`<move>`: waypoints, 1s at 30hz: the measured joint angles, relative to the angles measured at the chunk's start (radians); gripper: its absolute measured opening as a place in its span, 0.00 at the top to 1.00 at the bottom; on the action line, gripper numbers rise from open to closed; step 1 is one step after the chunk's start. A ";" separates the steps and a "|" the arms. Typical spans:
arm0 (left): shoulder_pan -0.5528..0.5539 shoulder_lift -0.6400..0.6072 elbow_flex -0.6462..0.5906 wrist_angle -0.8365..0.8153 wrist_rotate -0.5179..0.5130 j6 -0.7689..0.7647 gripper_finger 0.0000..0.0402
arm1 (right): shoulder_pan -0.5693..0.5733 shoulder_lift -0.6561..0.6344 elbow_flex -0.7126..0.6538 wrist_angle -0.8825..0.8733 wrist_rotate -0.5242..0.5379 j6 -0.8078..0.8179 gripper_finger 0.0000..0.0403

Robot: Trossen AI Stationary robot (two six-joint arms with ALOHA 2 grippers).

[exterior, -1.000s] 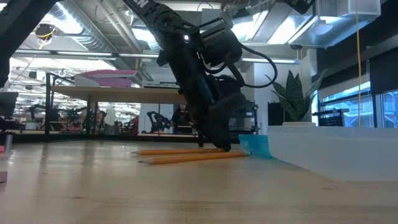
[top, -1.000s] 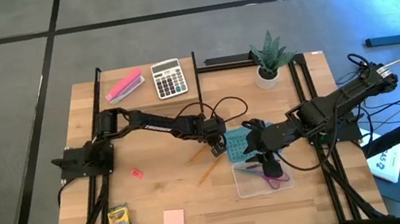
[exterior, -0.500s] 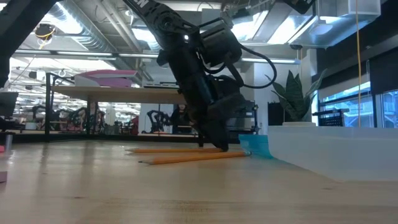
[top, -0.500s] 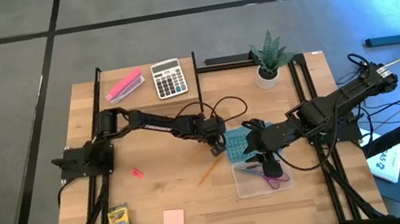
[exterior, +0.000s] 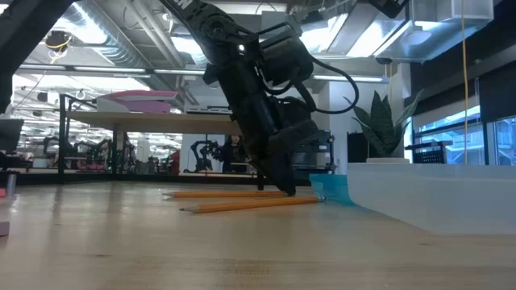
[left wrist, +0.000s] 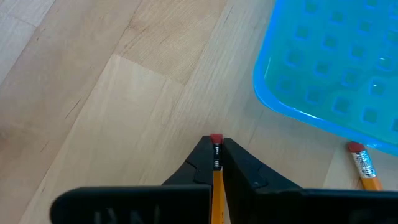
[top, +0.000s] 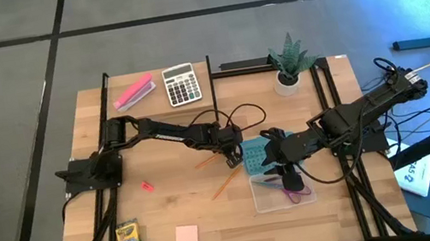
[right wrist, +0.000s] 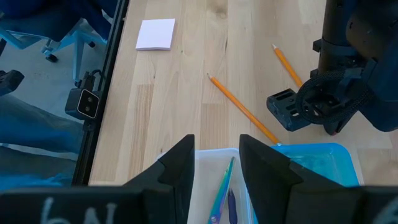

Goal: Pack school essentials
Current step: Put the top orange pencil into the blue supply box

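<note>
Two pencils on the counter: one (top: pixel 223 185) loose mid-counter, the other (left wrist: pixel 216 171) clenched in left gripper (top: pixel 230 158) beside blue lid (top: pixel 254 156). Step: picking up. Next: open left gripper. Right gripper (right wrist: pixel 216 163) above box, parted, empty.

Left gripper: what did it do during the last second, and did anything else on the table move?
The left gripper shut its jaws on one pencil, and that pencil turned slightly on the table. The other pencil, the right gripper over the box and everything else stayed put.
</note>
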 joint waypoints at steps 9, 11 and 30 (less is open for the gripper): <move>0.000 -0.007 -0.002 0.003 0.004 0.000 0.95 | 0.000 0.000 0.000 0.000 0.000 0.000 0.68; 0.000 -0.015 -0.004 -0.005 0.013 0.001 0.95 | 0.000 0.000 0.000 0.000 0.000 0.000 0.68; -0.012 -0.059 -0.004 -0.115 0.070 0.000 0.96 | 0.000 0.000 0.000 0.008 0.000 0.000 0.68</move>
